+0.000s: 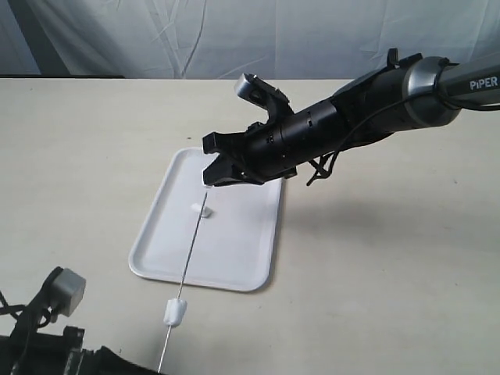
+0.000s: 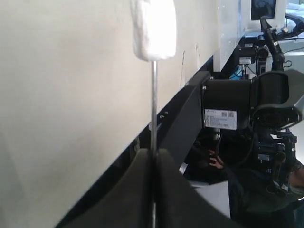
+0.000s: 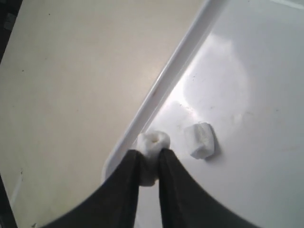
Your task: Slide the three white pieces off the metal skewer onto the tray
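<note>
The thin metal skewer (image 1: pixel 191 248) slants from the bottom left up over the white tray (image 1: pixel 242 250). My left gripper (image 2: pixel 153 156), mostly below the exterior view's edge, is shut on the skewer's (image 2: pixel 153 109) lower end. One white piece (image 1: pixel 175 312) sits on the rod outside the tray; it fills the top of the left wrist view (image 2: pixel 153 28). My right gripper (image 1: pixel 211 178) is shut on a second white piece (image 3: pixel 152 152) at the skewer's upper tip, above the tray (image 3: pixel 247 190). A third white piece (image 3: pixel 199 140) lies loose on the tray (image 1: pixel 198 208).
The tray sits mid-table on a beige tabletop (image 1: pixel 391 273). A white cloth backdrop (image 1: pixel 250 35) hangs behind the table. The right arm (image 1: pixel 367 109) reaches in from the upper right, above the tray's far end.
</note>
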Robot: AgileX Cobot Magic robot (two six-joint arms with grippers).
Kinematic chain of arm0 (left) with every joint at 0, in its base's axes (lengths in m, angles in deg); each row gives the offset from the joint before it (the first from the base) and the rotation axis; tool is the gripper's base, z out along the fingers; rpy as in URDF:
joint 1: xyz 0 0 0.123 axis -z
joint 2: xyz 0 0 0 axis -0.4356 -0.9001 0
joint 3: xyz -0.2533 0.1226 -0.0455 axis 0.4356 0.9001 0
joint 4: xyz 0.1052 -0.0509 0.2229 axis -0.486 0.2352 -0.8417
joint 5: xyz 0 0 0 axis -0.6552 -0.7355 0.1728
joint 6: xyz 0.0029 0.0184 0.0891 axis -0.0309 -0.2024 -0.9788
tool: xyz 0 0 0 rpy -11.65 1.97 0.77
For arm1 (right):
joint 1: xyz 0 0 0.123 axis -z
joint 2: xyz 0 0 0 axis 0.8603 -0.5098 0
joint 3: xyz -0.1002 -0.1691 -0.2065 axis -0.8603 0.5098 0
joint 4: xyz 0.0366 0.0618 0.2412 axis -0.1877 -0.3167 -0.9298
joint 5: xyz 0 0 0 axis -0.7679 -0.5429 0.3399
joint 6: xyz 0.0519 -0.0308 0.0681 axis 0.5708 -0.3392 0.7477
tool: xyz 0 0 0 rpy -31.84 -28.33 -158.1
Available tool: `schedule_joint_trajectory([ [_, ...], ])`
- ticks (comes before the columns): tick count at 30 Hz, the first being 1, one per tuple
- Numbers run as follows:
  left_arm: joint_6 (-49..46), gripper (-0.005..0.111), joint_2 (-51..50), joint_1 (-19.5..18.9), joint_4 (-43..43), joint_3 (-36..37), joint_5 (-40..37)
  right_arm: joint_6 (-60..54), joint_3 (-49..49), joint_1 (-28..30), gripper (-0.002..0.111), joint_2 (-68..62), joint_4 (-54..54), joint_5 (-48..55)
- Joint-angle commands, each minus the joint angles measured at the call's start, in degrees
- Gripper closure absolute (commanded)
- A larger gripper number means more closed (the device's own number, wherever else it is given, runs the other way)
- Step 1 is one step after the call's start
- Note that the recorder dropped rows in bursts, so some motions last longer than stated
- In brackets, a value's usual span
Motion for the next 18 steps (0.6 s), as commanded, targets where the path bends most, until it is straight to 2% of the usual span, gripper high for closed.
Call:
schedule_joint_trajectory([
  [1,3.8,0.107,0.2,0.0,0.5,-4.6,-1.0,-0.5,-0.2,0.2,0.093,0.2,1.5,-1.6],
  [6,7.7,0.107,0.2,0.0,0.5,-8.5,-0.9,-0.5,-0.2,0.2,0.093,0.2,2.9,-3.3],
  [13,13.2,0.107,0.2,0.0,0.5,-14.9,6.2,-0.5,-0.2,0.2,0.091,0.2,4.6,-1.0],
  [18,15.7,0.107,0.2,0.0,0.5,-18.5,7.4,-0.4,-0.2,0.2,0.067,0.2,6.4,0.8],
])
